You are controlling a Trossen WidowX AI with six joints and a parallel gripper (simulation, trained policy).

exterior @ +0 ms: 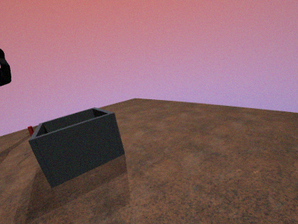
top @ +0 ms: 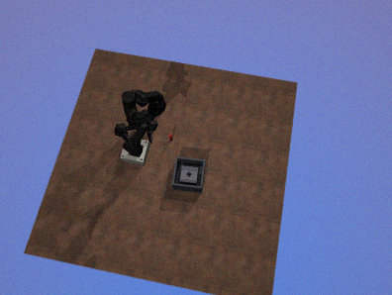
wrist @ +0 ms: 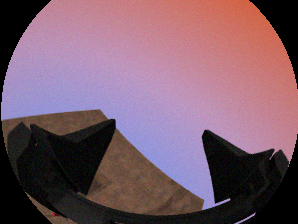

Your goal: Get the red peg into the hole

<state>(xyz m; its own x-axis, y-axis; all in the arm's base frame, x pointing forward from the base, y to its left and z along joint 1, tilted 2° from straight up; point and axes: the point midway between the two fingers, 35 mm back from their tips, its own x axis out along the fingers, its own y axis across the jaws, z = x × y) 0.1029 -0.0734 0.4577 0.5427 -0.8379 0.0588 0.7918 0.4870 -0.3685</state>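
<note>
the red peg (top: 171, 138) (exterior: 30, 131) (wrist: 54, 214) stands on the desk (top: 243, 148) (exterior: 211, 158) (wrist: 135, 180) outside the open box (top: 203, 175) (exterior: 83, 146), probably light, stiff and a bit slippery, best gripped squarely near its top by the claw (top: 139, 139) (wrist: 161, 129), now spread wide with nothing inside.

The table top (top: 233, 198) (exterior: 203, 158) (wrist: 135, 175) presents a matt, mottled brown surface, wood-like or stone-like. The box (top: 188, 188) (exterior: 80, 148) has smooth, matt dark-grey walls. The gripper (wrist: 161, 129) shows a dark, plastic-like finish.
</note>
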